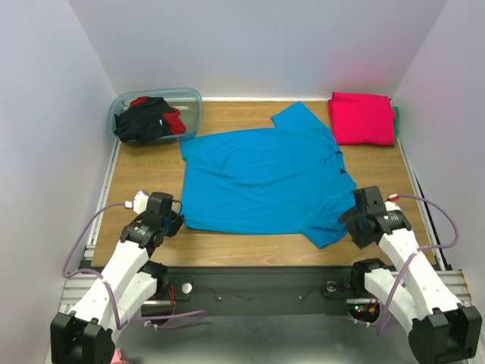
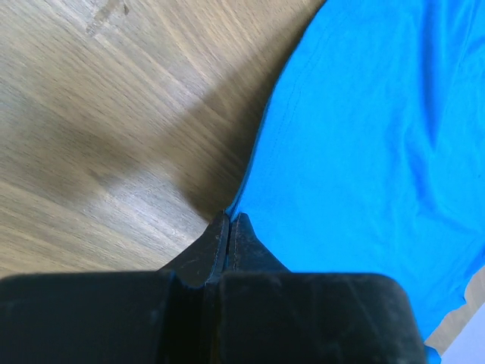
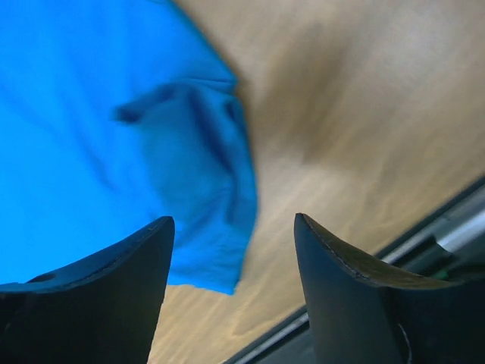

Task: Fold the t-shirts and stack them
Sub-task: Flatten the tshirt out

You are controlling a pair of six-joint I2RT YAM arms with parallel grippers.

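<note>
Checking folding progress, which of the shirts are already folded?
The magenta-pink shirt at the far right corner and the green one under it; the turquoise one lies spread flat, the black one and red one sit bunched in the tub.

Centrally lies the spread t-shirt (image 1: pixel 261 182) — tub (image 1: pixel 191 114) behind-left, folded t-shirts (image 1: pixel 362 117) behind-right.

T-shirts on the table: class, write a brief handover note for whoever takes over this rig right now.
Left gripper: jaws shut at the turquoise t-shirt, near left hem corner; pinching cloth or not, unclear.
Right gripper: jaws open over its near right sleeve.
Turquoise t-shirt lies spread flat, unfolded. Magenta t-shirt sits folded, far right. Black and red t-shirts lie bunched in the tub, far left.
Done: two folded, magenta and the green one under it. Left: fold turquoise, stack it on magenta, then the tub's shirts.
</note>
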